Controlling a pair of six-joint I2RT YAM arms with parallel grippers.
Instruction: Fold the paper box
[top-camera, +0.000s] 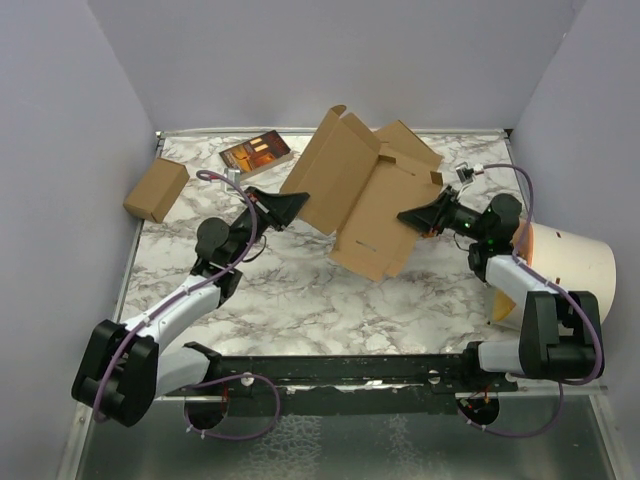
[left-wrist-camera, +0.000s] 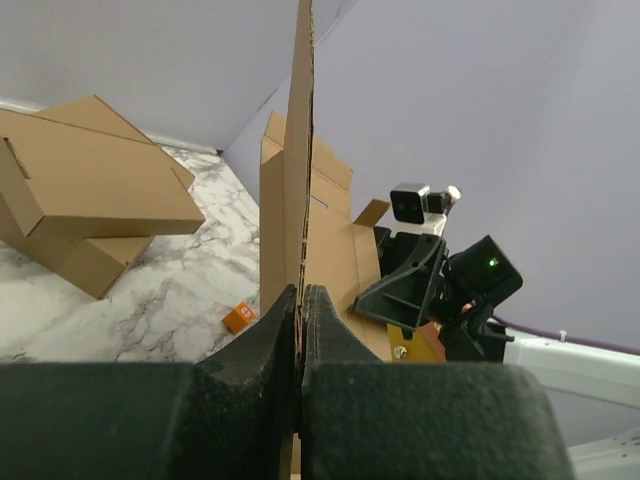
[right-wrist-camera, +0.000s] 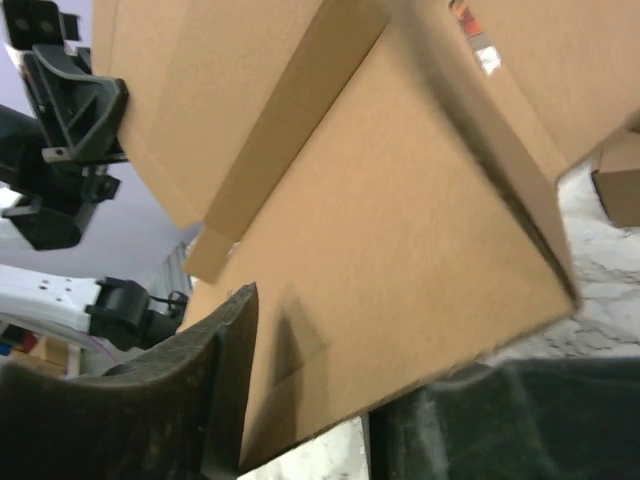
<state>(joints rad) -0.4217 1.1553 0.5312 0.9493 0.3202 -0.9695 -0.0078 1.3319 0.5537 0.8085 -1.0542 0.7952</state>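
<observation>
Pinches one edge of the paper box (left-wrist-camera: 299, 150) in the left jaws, clenched tight on the cardboard. Rises straight up from that pinch as a thin panel seen edge-on, with more flaps and a slit spreading just beyond it and to the right. Holds the sheet tilted up off the tabletop (top-camera: 280, 290), spread open between the two pairs of jaws, creases showing.

Meets the opposite edge with the right jaws, which stand parted with one wide brown panel running between them. Cannot tell whether pressing on that panel or merely standing around it. Fills nearly all the space ahead of the right jaws with cardboard, a folded ridge crossing it on a slant.

Shows, just left of the held panel and a little past the left jaws, a small orange object (left-wrist-camera: 238, 317) on the marble. Shows farther off on that same side a stack of folded brown boxes (left-wrist-camera: 90, 190). Shows, beyond the panel to the right of the left jaws, the right arm (left-wrist-camera: 440, 290) with its wrist camera. Shows, up and to the left of the right jaws, the left arm (right-wrist-camera: 75, 110) at the sheet's far edge.

Leaves a small carton (top-camera: 155, 190) well out to the left of the left jaws, a dark patterned flat object (top-camera: 255, 153) beyond them near the back wall, and a white round container (top-camera: 565, 265) behind the right jaws.
</observation>
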